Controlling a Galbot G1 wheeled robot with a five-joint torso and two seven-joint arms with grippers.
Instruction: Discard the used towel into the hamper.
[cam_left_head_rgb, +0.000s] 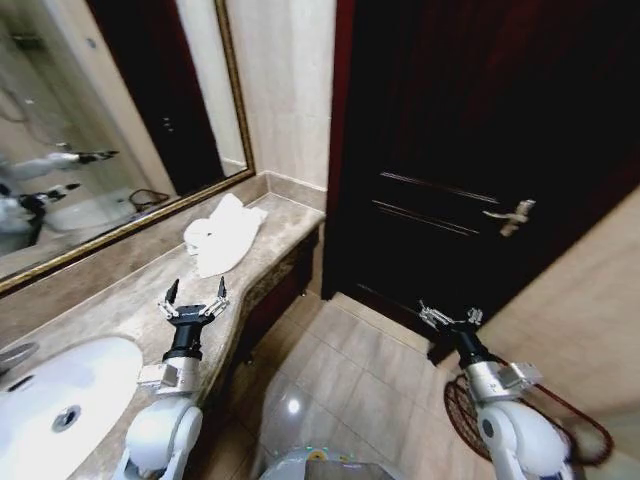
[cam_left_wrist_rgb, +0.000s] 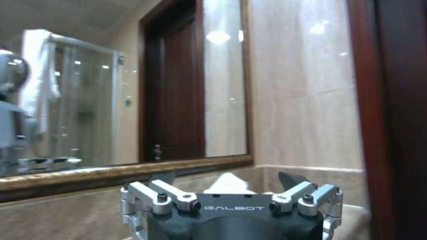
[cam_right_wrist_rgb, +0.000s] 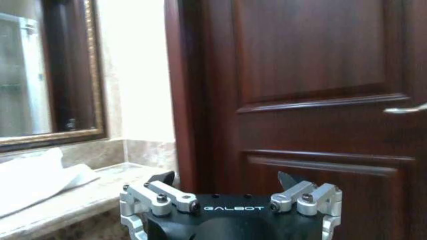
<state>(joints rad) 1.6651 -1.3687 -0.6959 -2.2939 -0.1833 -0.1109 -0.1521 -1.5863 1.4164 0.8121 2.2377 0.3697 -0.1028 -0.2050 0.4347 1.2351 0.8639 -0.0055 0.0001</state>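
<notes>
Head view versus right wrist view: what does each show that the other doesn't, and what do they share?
Head view alone: the sink, the left gripper open over the counter, and the hamper on the floor beside the right arm. Right wrist view alone: a close look at the right gripper's fingers, spread apart. Both share the white towel on the counter, the mirror, the dark door with its handle, and the right gripper, empty.

We are in a bathroom. On the left we see a white sink (cam_left_head_rgb: 62, 398) set in a stone counter (cam_left_head_rgb: 120, 300), with a big gold-framed mirror (cam_left_head_rgb: 110, 120) on the wall above it. The floor (cam_left_head_rgb: 340, 370) has shiny tiles. A dark wooden door (cam_left_head_rgb: 470, 150) stands close ahead.
</notes>
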